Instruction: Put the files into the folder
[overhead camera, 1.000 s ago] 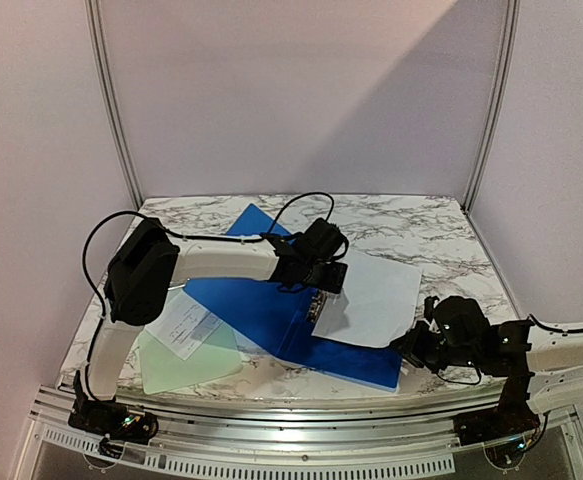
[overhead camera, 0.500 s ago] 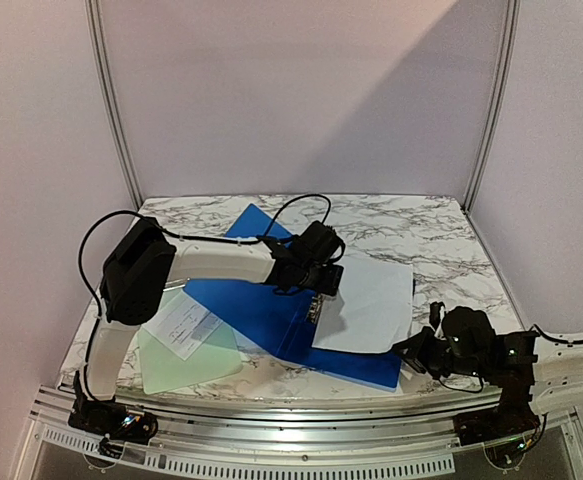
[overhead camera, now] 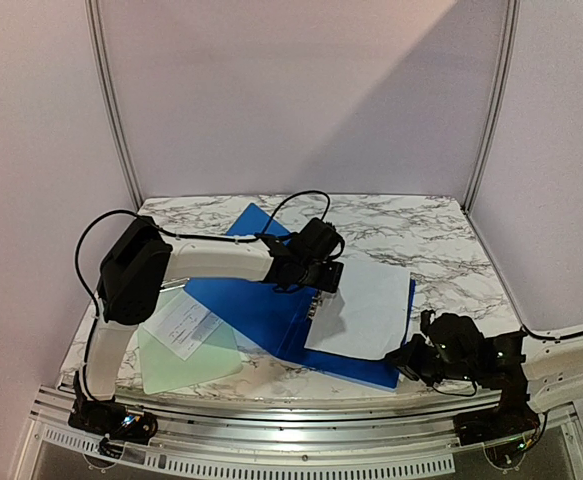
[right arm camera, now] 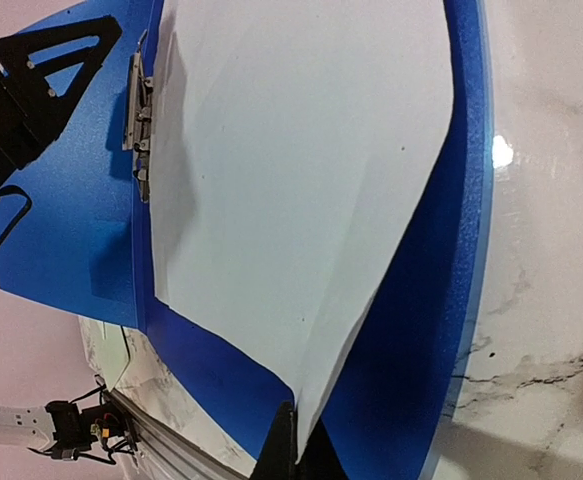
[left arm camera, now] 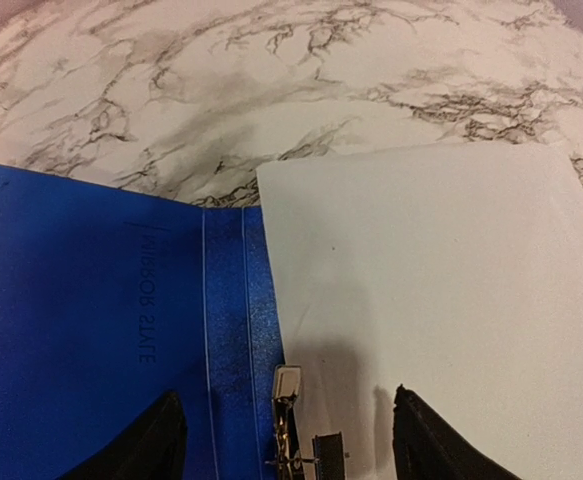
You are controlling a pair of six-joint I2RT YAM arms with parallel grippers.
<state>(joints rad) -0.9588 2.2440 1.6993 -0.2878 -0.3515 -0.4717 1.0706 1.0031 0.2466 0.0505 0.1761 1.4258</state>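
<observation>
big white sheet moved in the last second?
Yes. The sheet slid left onto the folder, whose blue right edge now shows past it.

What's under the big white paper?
The open blue folder lies under the paper, its metal clip at the paper's edge. The paper's far edge pokes over the marble table. Anything else beneath is covered.

Left arm (overhead camera: 221, 262) overhangs the folder (overhead camera: 246, 312) — open table (overhead camera: 426, 225) behind.
</observation>
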